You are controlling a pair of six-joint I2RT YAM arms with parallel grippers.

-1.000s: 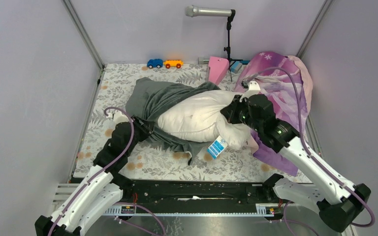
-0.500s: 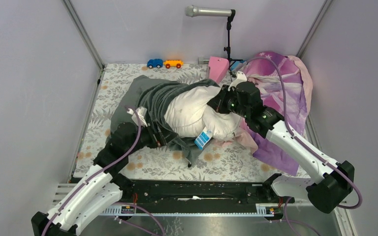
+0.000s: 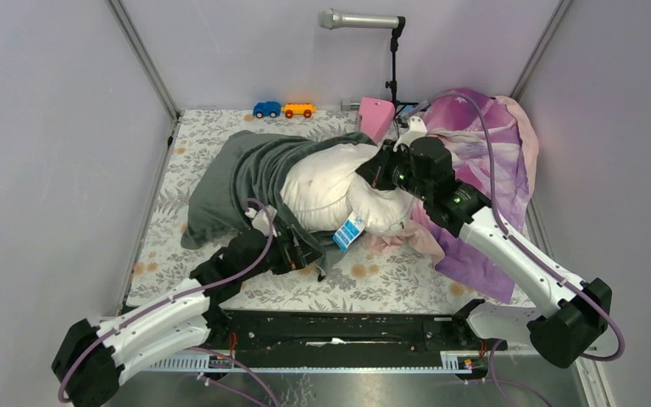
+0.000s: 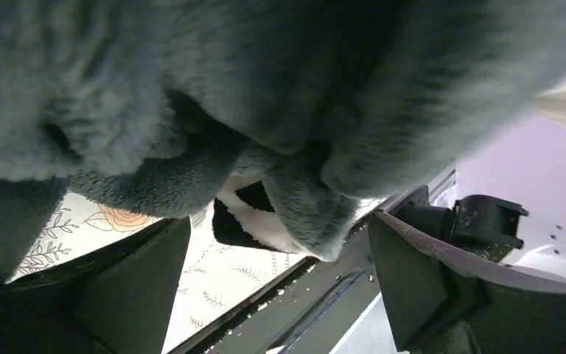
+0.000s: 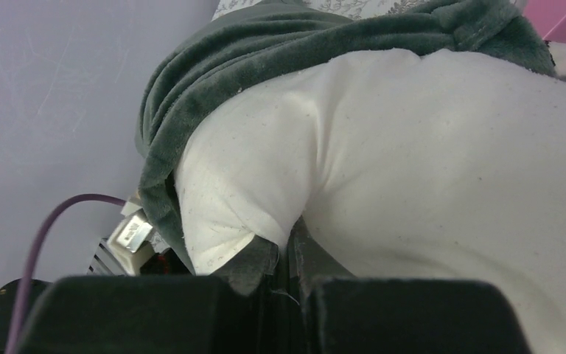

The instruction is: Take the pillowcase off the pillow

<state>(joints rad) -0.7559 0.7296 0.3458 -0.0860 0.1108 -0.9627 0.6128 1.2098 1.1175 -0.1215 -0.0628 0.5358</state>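
The dark grey-green pillowcase (image 3: 237, 174) covers the left half of the white pillow (image 3: 322, 182), which bulges out of its mouth to the right. My right gripper (image 3: 375, 175) is shut on a pinch of the pillow's cloth at its right end. The wrist view shows that pinch at my right gripper (image 5: 291, 273), under the pillow (image 5: 427, 147) and the pillowcase (image 5: 214, 81). My left gripper (image 3: 305, 250) is open at the near hem. The pillowcase (image 4: 265, 88) hangs just above my left gripper (image 4: 276, 287), with one fold drooping toward the gap between the fingers, not clamped.
A blue toy car (image 3: 266, 109) and an orange one (image 3: 298, 109) stand at the back. A pink box (image 3: 375, 119), a microphone stand (image 3: 392, 59) and purple princess-print fabric (image 3: 492, 153) fill the back right. A blue-white tag (image 3: 349, 232) hangs below the pillow. A black rail (image 3: 339, 326) runs along the front.
My left gripper has opened, let go of the pillowcase and moved right and nearer along its hem. My right gripper has carried the pillow's end left and farther back.
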